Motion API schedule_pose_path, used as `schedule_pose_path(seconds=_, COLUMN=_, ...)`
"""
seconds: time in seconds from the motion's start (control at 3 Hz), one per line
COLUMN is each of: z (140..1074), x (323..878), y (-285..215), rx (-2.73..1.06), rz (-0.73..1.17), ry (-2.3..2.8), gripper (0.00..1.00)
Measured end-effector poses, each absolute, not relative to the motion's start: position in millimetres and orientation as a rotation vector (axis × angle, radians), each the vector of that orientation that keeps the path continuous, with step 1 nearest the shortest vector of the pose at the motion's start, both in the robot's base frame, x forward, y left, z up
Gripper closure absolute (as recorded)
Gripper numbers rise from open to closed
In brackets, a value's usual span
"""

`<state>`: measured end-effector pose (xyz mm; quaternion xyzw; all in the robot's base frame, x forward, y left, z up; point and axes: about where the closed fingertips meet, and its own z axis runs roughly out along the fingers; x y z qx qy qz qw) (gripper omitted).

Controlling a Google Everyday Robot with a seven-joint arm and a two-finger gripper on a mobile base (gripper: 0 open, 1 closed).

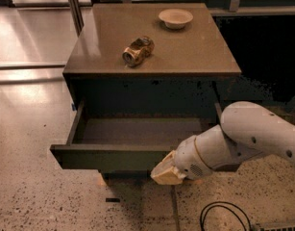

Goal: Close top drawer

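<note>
- The top drawer [108, 158] is pulled well out of the cabinet [137, 97]. Its dark front board faces the camera at 6 o'clock from the cabinet top.
- The claw [167, 173], a cream-coloured piece at the end of the white arm [252, 138], sits at 5 o'clock on the drawer's front board, against or just beside its lower edge. I cannot tell whether they touch.
- The claw is together.
- The arm reaches in from 3 o'clock and covers the right end of the drawer front.
- On the surface [195, 52] of the cabinet, a dented gold can [138, 50] lies on its side, left of the middle.
- A pale shallow bowl [176, 18] stands upright at 1 o'clock from the can, well apart from it and near the back edge.
- A black cable [219, 214] loops on the speckled floor [36, 196] at 5 o'clock from the claw.
</note>
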<state>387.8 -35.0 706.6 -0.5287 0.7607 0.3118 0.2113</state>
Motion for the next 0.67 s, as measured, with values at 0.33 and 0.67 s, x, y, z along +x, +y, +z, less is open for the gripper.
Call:
schedule_pose_path(seconds=0.33, z=689.3, x=406.2, y=-17.4, rx=-1.423, rz=0.908, ry=2.091, gripper=1.0)
schedule_pose_path(seconds=0.67, z=689.3, x=406.1, y=-17.4, rx=-1.423, rz=0.908, ry=2.091, gripper=1.0)
